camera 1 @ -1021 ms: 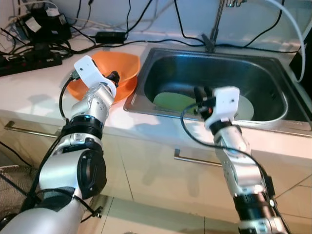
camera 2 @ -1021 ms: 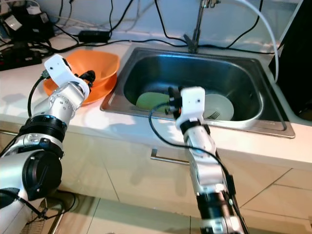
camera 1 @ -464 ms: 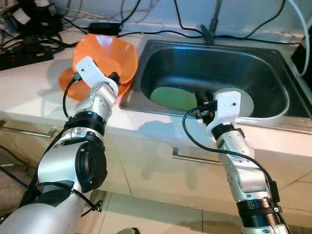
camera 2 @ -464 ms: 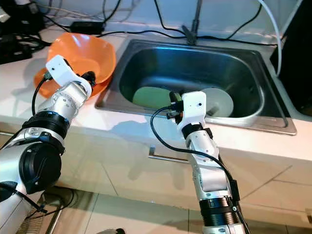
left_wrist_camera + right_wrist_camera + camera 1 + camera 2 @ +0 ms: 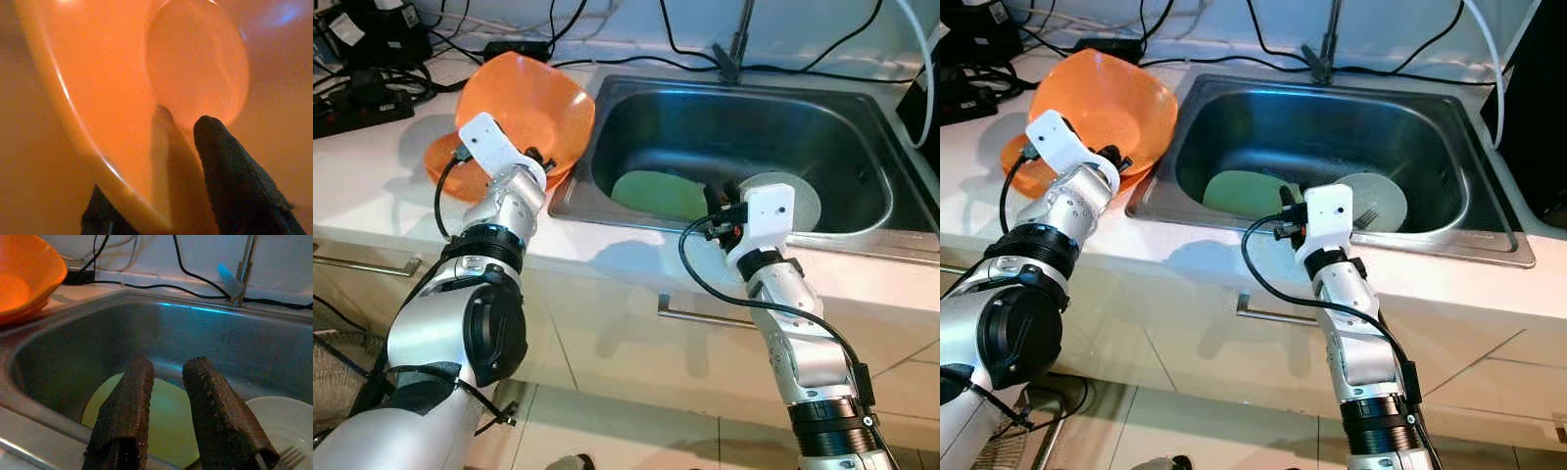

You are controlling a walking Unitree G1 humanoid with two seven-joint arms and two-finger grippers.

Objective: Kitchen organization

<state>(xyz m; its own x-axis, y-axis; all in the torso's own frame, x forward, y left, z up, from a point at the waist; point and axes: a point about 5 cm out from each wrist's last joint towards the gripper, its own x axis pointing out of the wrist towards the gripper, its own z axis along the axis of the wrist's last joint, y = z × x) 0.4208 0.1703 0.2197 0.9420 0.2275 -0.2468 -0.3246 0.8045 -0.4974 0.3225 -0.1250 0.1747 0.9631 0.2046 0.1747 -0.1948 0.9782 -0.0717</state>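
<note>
An orange bowl is tipped up on edge above the counter, its rim pinched by my left gripper, which is shut on it. In the left wrist view one black finger lies inside the bowl and the other sits under the rim. A second orange bowl rests on the counter beneath. My right gripper hovers at the sink's front edge, over a green plate, open with a narrow gap and nothing between its fingers. A white plate with a fork lies beside the green one.
The steel sink has a faucet at its back rim. Black cables and a power strip crowd the counter's back left. A white hose hangs at the right. Cabinet drawers with metal handles are below.
My left gripper has raised and tilted the upper orange bowl steeper, off the lower one. The right gripper has hardly moved over the green plate. The camera has shifted slightly.
</note>
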